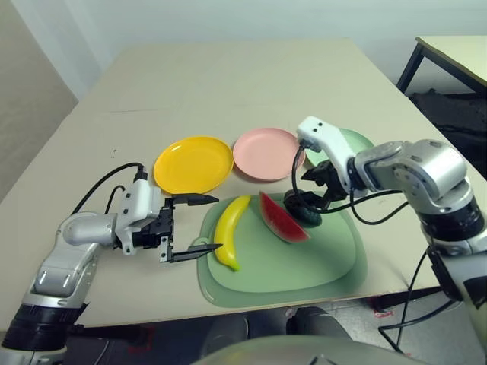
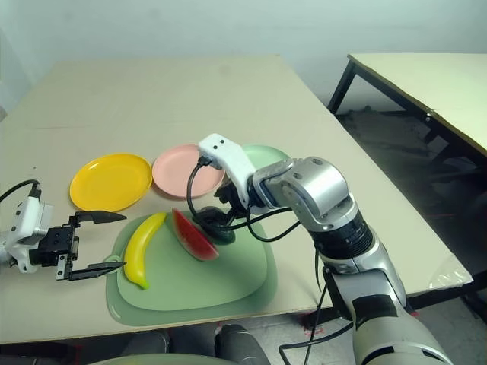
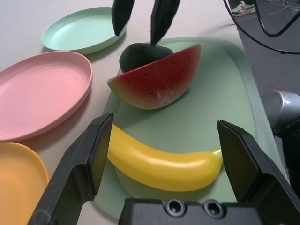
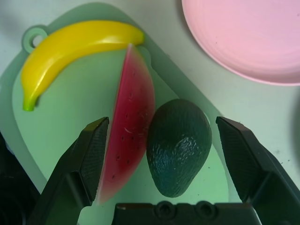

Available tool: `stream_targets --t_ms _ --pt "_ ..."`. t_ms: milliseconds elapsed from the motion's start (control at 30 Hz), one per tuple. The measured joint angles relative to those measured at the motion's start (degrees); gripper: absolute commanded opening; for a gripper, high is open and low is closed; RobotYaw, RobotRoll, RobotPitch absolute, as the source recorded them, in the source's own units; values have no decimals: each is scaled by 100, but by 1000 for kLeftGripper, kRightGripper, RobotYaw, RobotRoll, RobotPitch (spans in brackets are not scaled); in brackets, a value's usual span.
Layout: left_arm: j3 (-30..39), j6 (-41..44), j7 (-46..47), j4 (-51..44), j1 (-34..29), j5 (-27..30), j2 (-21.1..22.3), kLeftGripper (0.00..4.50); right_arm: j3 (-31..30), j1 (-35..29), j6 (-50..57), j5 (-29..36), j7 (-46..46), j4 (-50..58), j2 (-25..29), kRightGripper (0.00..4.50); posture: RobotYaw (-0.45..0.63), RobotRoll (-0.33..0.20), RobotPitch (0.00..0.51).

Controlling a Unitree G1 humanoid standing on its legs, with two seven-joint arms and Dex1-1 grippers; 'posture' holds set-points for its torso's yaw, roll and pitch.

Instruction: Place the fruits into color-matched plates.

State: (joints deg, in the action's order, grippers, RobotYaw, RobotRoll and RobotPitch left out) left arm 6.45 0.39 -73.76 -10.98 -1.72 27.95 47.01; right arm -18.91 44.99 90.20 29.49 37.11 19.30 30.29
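Here, three toy fruits lie on a pale green cutting mat (image 1: 319, 266) at the near edge of the table (image 1: 228, 84): the yellow banana (image 1: 230, 230) toward the robot's left, the red watermelon wedge (image 1: 281, 220) at the middle, and the dark green avocado (image 4: 179, 145) touching the wedge's far-right side. Just beyond the mat stand the yellow plate (image 1: 193, 164), the pink plate (image 1: 266, 153) and the mint green plate (image 3: 82, 32), in a row from left to right, all bare. The right hand (image 4: 164, 133) hangs over the avocado, pointing downward, fingers spread wide with the avocado and part of the wedge between them, not closed on either. The left hand (image 1: 207, 223) sits level just beside the mat's left edge, fingers wide apart, aimed at the banana and holding nothing.
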Motion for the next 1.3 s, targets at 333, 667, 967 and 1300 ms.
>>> stream_targets --t_ms 333,667,967,1300 --pt "1 15 5 -25 -1 5 44 4500 -208 -120 -230 -22 -101 -299 27 4480 82 0 13" --pt "14 24 48 -41 -77 21 53 4500 -229 -125 -413 -37 -156 -602 -42 4480 84 0 15" --pt "16 24 51 -48 -78 30 57 4500 -268 -172 -509 -38 -179 -708 -68 4480 83 0 15" --pt "24 24 51 -49 -87 35 74 4500 -455 -255 -624 -38 -99 -765 7 4480 86 0 16"
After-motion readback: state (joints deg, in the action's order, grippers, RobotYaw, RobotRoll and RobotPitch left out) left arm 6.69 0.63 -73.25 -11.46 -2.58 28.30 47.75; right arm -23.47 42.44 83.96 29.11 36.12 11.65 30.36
